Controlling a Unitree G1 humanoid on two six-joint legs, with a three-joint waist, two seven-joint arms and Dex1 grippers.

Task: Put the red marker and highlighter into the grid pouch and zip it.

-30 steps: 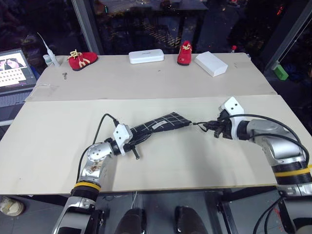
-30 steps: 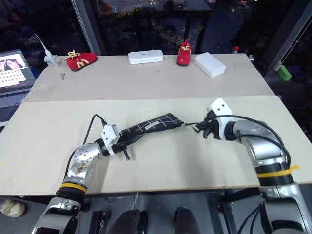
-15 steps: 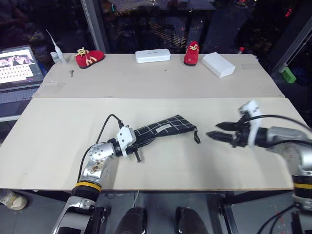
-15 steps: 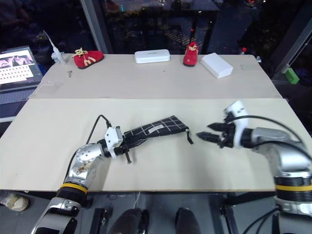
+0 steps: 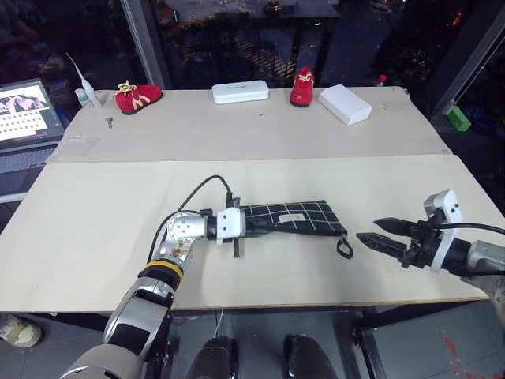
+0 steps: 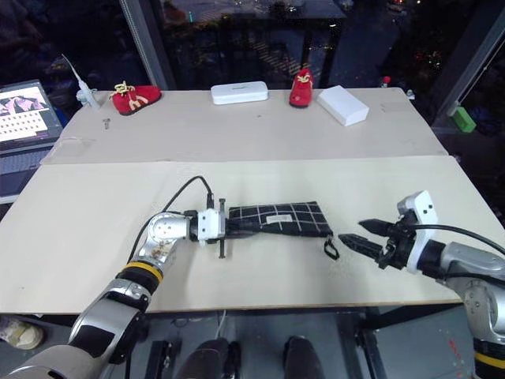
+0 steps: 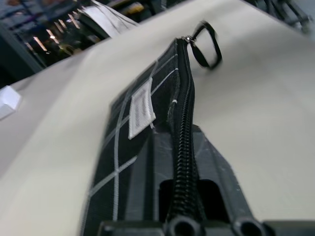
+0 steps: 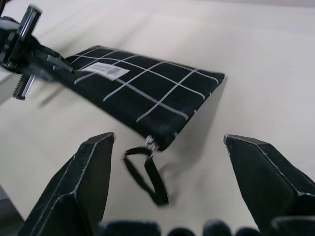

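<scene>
1. The pouch [image 5: 292, 217] was held up off the worktop [image 5: 95, 229], and every place below is given from it.
2. The left gripper [image 5: 248, 223] sat at the pouch's end away from the pull loop [image 5: 345, 248]. Its jaws clamped that end.
3. The right gripper [image 5: 367, 230] hovered off the pouch's loop end, near the loop but clear of it. Its jaws were spread wide with nothing between them.
4. We judged the zipping step as good as done: the zipper [image 7: 184, 123] ran closed along the whole edge, with the slider at the loop end. We took the marker and highlighter to be inside the pouch.
5. The next move, as we saw it, called only for the left gripper to let go and draw away without dragging the pouch.
6. The left wrist view gave us what the head views did not: the closed teeth along the seam and the white label [image 7: 140, 108] beside them.
7. The right wrist view showed the gap between the fingers [image 8: 78, 182] and the loop, which looked narrower from the head.
</scene>
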